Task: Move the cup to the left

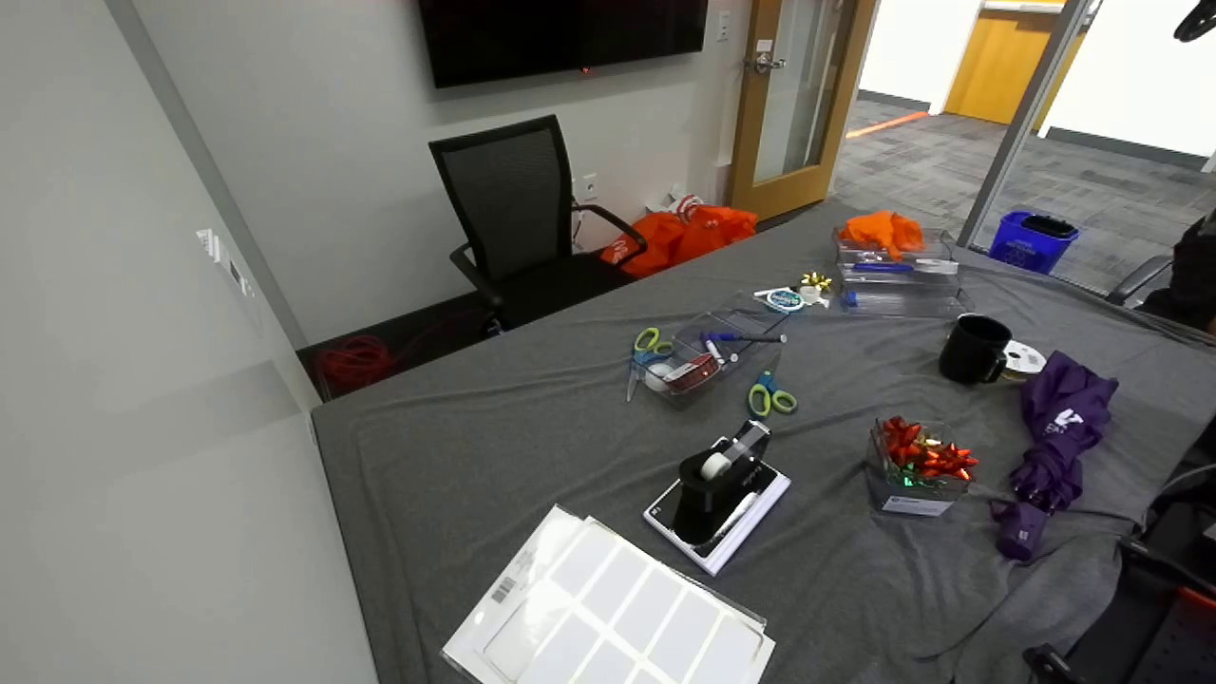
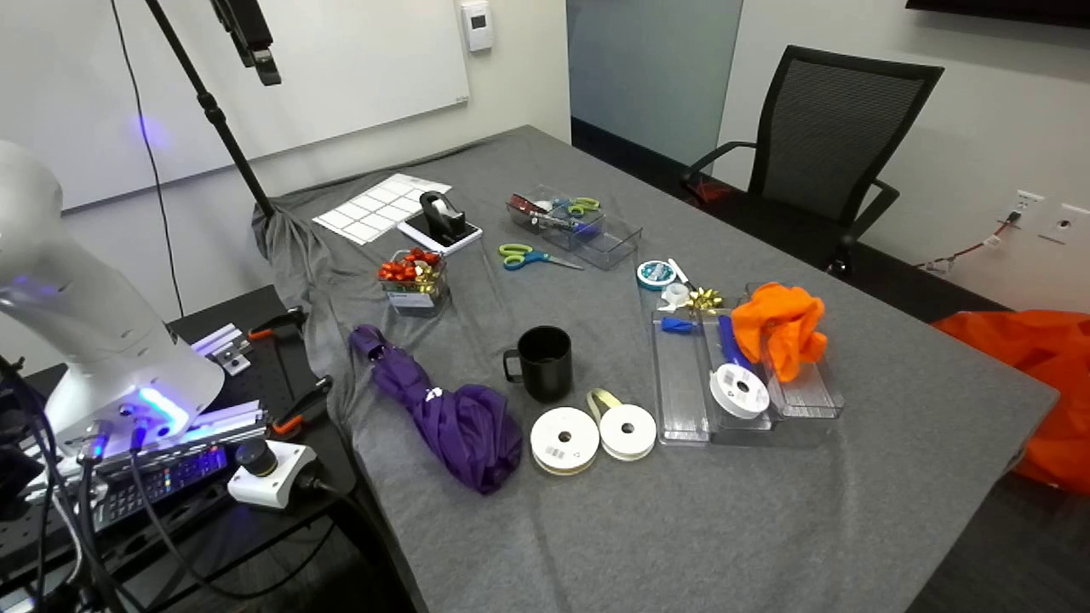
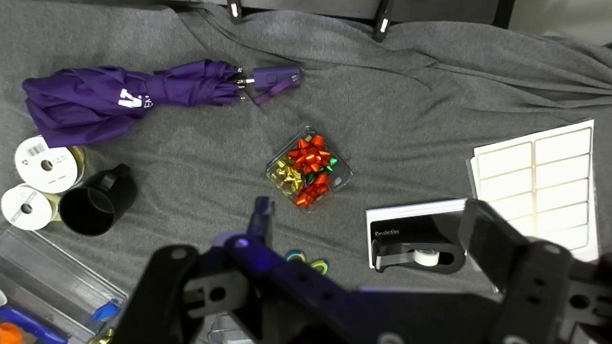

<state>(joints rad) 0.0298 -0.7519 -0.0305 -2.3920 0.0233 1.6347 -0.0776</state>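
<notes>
Gripper (image 3: 368,210): one; fingers spread wide, nothing held; raised above the worktop (image 2: 724,528).
Umbrella (image 2: 434,409): one, purple, loosely furled, lying just inside the worktop edge by the robot arm (image 2: 119,340).
Bow box (image 2: 413,300): one, clear, also toward the robot-side edge; two red bows (image 3: 311,155) and one gold bow (image 3: 289,177) counted inside; green uncertain.
Cup (image 2: 545,364): one, black, upright, inward of the umbrella and well apart from every worktop edge; handle toward the robot-side edge; contents, if any, not discernible.
Cup handling: judged stiff and fairly light; material not established, so treat as breakable; the smooth wall may slip under a loose pinch.
Cup hold: advise one finger inside and one outside the rim, on the wall facing the edge by the whiteboard (image 2: 341,77); the opposite wall is crowded by ribbon. Handle is second choice, being off-centre and liable to let the body swing.
Ribbon spools (image 2: 565,438): three; two just beside the cup, contact not established; the third at the far trays.
Label sheets (image 2: 383,209): one stack toward the whiteboard-side edge; sheets not countable.
Tape dispenser (image 2: 443,220): one, resting on one black-and-white box (image 3: 420,224).
Scissors (image 2: 535,255): two pairs; one loose, one at a tray.
Clear trays (image 2: 681,375): two groups toward the edge by the chair (image 2: 851,119); separate pieces uncertain.
Orange cloth (image 2: 777,328): one, draped on the farther group.
</notes>
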